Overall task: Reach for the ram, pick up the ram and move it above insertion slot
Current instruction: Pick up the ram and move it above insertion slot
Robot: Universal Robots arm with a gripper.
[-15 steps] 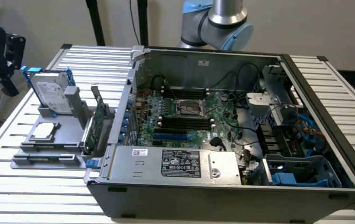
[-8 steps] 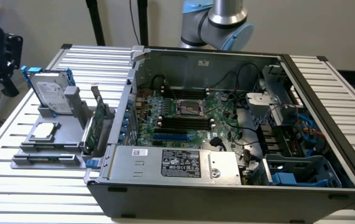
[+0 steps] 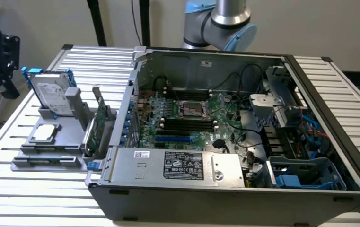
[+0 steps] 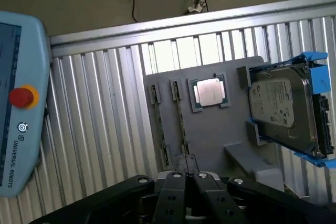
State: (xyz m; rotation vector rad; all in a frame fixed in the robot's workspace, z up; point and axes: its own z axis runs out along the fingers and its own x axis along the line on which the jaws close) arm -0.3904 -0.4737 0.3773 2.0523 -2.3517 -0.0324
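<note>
Long thin ram stick (image 4: 181,121), seen edge-on, sits in a slot of the grey plastic holder (image 4: 210,135), near the square silver CPU (image 4: 209,92). Black gripper (image 4: 190,176) hovers above w/ jaws together, empty. Prob. light, stiff, fragile; take it by the flat faces mid-length, not the contacts.

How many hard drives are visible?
1. The hard drive in blue rails stands on the gray fixture, on the exterior view's left of the open PC case. The case's bays could hide more.
</note>
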